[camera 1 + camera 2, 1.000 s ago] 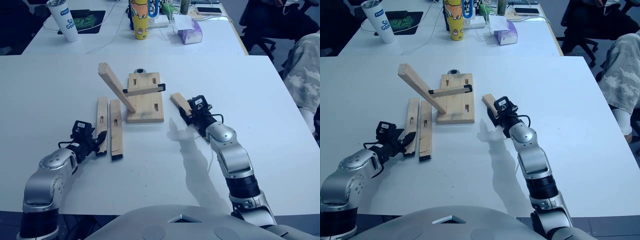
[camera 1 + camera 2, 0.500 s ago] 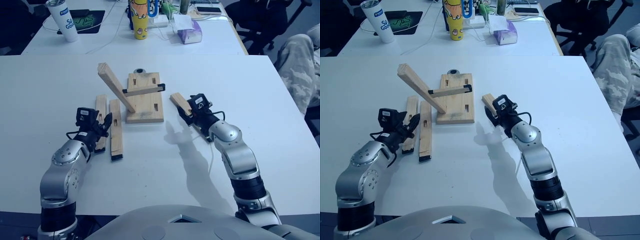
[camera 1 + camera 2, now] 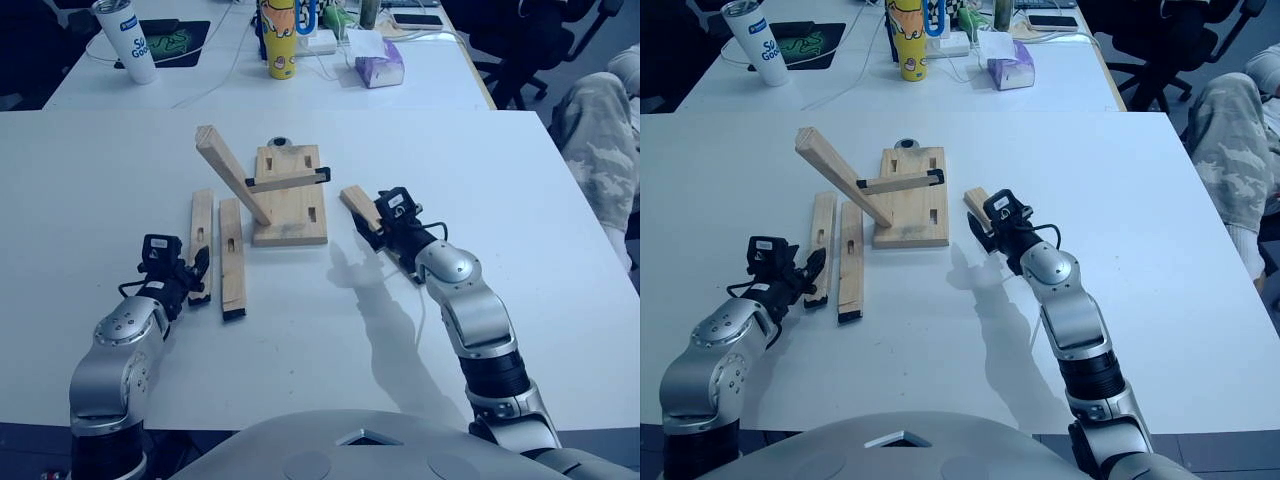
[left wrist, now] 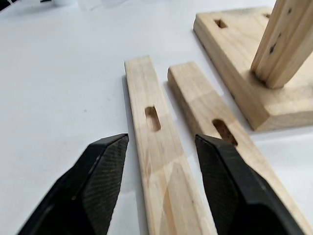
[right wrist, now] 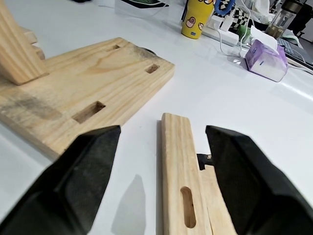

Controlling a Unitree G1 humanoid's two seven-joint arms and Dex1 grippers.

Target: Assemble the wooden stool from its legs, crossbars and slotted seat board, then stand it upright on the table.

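- Left gripper [image 4: 161,140] sits low over the white table [image 3: 520,230] with its jaws part open and nothing held. The near end of the outer slotted leg [image 4: 159,166] lies between the two fingers, and I see neither of them touching the wood.
- Just beside that piece, on the side toward the seat board, a second slotted leg [image 3: 232,257] lies flat and parallel to it.
- Right gripper [image 5: 163,129] is likewise part open and empty, with one finger on each side of a third slotted leg [image 5: 178,166], which lies flat just to the right of the seat board.
- Mid-table, the seat board [image 3: 285,222] lies flat with its slots facing up.
- One leaning leg [image 3: 230,172] is planted in the board's near-left corner, tilted up and away toward the left.
- A thin crossbar [image 3: 288,181] with dark ends juts out above the board, one end meeting the leaning leg partway up.
- On the next table behind stand a white tumbler [image 3: 130,40], a yellow cup [image 3: 280,45] and a purple tissue pack [image 3: 380,68].
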